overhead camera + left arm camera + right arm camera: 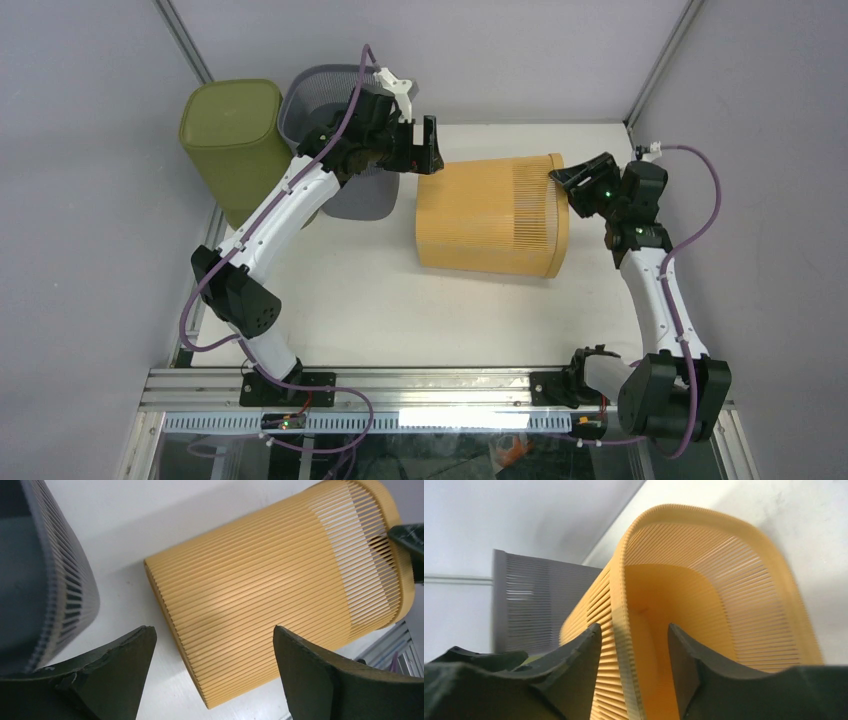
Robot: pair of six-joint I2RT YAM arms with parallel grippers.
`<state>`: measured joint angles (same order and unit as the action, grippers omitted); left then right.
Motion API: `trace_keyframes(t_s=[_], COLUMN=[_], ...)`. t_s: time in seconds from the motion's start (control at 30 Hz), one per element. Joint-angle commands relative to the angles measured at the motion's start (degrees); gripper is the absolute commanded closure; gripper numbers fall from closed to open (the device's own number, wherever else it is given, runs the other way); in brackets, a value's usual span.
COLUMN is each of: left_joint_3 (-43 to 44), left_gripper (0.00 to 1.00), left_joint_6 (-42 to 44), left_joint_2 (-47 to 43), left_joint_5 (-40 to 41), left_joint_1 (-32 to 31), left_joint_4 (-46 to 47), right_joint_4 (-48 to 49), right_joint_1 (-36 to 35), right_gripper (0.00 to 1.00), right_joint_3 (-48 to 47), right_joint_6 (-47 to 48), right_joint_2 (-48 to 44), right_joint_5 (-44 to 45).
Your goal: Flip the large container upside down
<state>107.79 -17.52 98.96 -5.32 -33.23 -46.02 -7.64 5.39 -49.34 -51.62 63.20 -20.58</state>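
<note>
The large container [490, 215] lies on its side at the centre of the bench [400, 320], open mouth toward the right of the frame. Right gripper [565, 182]: jaws apart, straddling the upper rim, not pinching it. Left gripper [425, 148]: jaws wide apart and empty, above the closed base. The step is best done by lifting the base so the rim lands flat. Whether a finger touches the rim is unclear.

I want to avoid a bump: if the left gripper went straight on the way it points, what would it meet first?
The left gripper would most likely meet the ribbed side of the orange basket, which lies on its side straight ahead, framed by its open fingers. Depth is unclear.
</note>
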Motion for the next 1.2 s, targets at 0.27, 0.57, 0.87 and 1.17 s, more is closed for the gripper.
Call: trace_keyframes(t_s=[0.27, 0.57, 0.87, 1.17], left_joint_3=[-12.8, -16.5, -18.2, -17.2], left_gripper=[0.09, 0.08, 0.08, 0.08], left_joint_6=[-10.9, -13.2, -14.7, -15.5], left_joint_2=[-7.8, -8.2, -6.2, -4.1], left_joint_5=[-4.6, -3.3, -6.5, -9.8], left_joint_1=[-1.1, -1.0, -0.9, -0.8], left_joint_4=[6.6, 9.1, 9.9, 11.7], right_joint_4=[-26.2, -33.0, -35.0, -38.0], right_joint_1=[-0.7, -3.1, -5.0, -5.5], right_gripper=[0.35, 0.33, 0.33, 0.42], right_joint_3=[-17.1, -22.0, -22.8, -24.9], right_joint_6=[28.1, 34.4, 35.3, 36.5], right_joint_2=[1.2, 2.1, 3.5, 3.3], right_joint_5=[8.2, 6.1, 11.2, 15.8])
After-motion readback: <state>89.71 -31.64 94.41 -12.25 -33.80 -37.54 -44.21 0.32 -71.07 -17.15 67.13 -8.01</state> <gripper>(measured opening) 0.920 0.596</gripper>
